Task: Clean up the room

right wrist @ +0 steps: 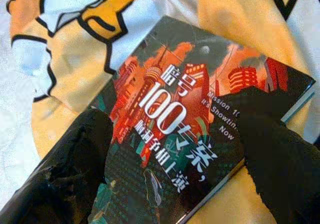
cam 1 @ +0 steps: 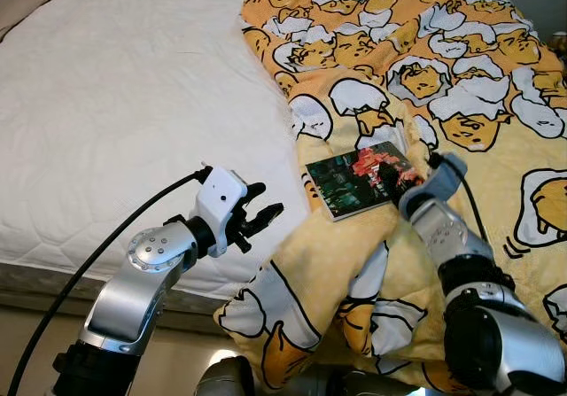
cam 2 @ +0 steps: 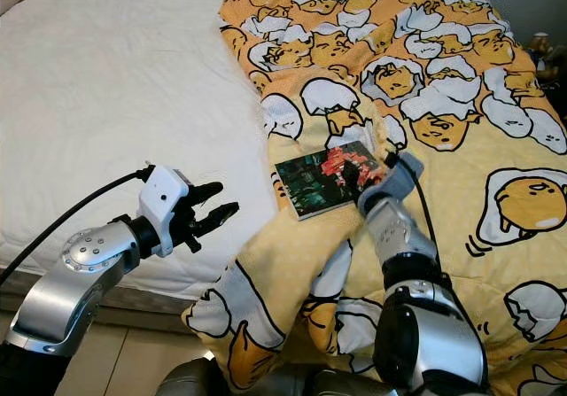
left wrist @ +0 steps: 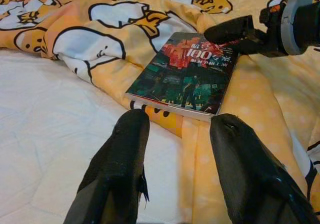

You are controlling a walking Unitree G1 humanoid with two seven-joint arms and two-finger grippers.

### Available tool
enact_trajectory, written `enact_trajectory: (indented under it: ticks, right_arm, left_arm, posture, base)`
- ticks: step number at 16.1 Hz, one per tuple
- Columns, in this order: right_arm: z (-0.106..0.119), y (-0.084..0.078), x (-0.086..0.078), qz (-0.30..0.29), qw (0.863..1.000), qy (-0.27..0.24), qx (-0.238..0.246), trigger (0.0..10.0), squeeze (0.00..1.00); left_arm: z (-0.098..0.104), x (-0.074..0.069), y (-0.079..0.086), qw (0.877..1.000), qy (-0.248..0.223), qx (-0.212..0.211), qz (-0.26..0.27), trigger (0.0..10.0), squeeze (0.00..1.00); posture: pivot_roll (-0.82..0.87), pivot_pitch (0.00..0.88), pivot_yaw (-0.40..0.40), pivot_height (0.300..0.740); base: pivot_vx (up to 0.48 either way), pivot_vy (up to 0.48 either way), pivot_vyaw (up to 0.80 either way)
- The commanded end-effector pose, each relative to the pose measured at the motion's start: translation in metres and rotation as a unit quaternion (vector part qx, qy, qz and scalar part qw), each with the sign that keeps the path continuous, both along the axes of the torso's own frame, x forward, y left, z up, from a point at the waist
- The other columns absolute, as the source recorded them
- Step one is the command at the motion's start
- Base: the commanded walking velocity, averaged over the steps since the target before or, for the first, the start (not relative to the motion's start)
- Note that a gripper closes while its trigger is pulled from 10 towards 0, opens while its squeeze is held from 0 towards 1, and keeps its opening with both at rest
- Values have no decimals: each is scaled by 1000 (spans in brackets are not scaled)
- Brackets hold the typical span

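Ahead of our left gripper (cam 1: 260, 217) we see bare white mattress (cam 1: 124, 104), an open path. Between it and the book (cam 1: 359, 179), the rumpled yellow blanket (cam 1: 461, 77) rises in folds. Our right gripper (right wrist: 170, 149) already crowds the book's cover.

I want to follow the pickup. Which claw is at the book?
The right claw: its open fingers are over the book on the blanket. The left claw is off to the side, above the mattress.
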State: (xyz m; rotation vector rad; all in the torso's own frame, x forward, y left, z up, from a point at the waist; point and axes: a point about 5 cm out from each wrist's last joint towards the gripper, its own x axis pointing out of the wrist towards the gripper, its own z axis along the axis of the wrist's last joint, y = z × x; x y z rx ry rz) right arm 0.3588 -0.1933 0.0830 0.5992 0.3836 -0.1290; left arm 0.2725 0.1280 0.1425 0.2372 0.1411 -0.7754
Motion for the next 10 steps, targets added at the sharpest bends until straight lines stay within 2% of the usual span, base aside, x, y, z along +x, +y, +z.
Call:
enact_trajectory:
  ticks: [1, 6, 10]
  right_arm:
    - [-4, 1, -4, 0, 1000, 7, 12, 10000, 0]
    - [-4, 5, -5, -1, 1000, 6, 27, 10000, 0]
    - [-6, 6, -8, -2, 999, 8, 34, 10000, 0]
  left_arm:
    - [1, -3, -2, 1000, 3, 4, -9, 10000, 0]
    - [2, -2, -4, 1000, 3, 8, -10, 10000, 0]
    - [0, 2, 3, 1000, 6, 11, -4, 10000, 0]
  posture:
    - [146, 154, 33, 740]
    - [152, 151, 29, 740]
    - [149, 152, 30, 740]
  base:
    - [0, 0, 0]
    - [0, 0, 0]
    - [0, 0, 0]
